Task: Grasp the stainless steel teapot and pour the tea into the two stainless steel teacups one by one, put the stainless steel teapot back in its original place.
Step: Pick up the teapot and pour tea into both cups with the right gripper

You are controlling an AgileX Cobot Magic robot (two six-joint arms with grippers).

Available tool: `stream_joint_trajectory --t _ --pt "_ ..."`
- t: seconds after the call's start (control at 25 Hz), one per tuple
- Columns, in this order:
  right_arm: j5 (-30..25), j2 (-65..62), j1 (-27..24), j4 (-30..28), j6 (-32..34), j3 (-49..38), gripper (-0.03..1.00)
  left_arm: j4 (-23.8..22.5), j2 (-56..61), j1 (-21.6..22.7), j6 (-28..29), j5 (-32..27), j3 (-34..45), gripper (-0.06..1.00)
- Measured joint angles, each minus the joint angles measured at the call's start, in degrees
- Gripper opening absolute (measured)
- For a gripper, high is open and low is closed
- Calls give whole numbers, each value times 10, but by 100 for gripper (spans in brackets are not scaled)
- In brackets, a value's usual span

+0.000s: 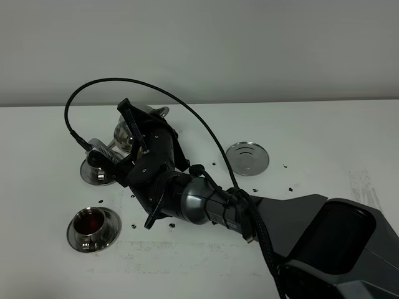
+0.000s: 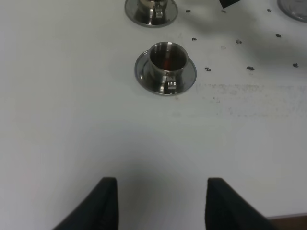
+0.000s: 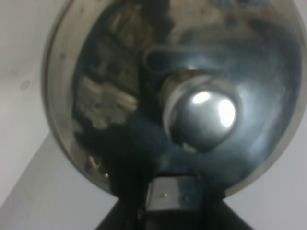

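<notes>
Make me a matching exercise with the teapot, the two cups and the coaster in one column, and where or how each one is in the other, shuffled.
Things:
1. teapot
2. near cup
3. far cup
4. coaster

States:
A. lying bare, nothing on it
B. holding red tea
C. held in the right gripper
D. partly hidden behind the right gripper

Pairs: 1-C, 2-B, 3-D, 4-A

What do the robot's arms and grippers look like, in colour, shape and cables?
The right arm is black, with one glossy grey rounded joint and a broad dark grey angular base link. A thin black cable loops above it. The left gripper has two matte black fingers.
</notes>
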State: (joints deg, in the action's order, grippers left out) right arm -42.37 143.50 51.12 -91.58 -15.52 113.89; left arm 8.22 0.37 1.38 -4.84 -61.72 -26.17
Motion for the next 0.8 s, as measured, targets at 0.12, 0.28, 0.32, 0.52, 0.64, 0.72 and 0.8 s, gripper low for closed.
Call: stream_joint_trajectory --t 0.12,0.28,0.32,0.52,0.64,0.72,0.8 --pt "-1 0 0 -8 0 0 20 0 0 0 0 0 0 41" --pt "-3 0 0 -9 0 0 20 0 0 0 0 0 0 41" --pt "-3 0 0 -9 0 0 20 0 0 0 0 0 0 41" --pt "-3 0 0 -9 0 0 20 0 0 0 0 0 0 41" --pt "-3 0 0 -9 0 0 20 0 0 0 0 0 0 41" --pt "-5 0 0 -9 0 0 20 0 0 0 0 0 0 41" --pt "-7 0 0 -9 0 0 20 0 0 0 0 0 0 41"
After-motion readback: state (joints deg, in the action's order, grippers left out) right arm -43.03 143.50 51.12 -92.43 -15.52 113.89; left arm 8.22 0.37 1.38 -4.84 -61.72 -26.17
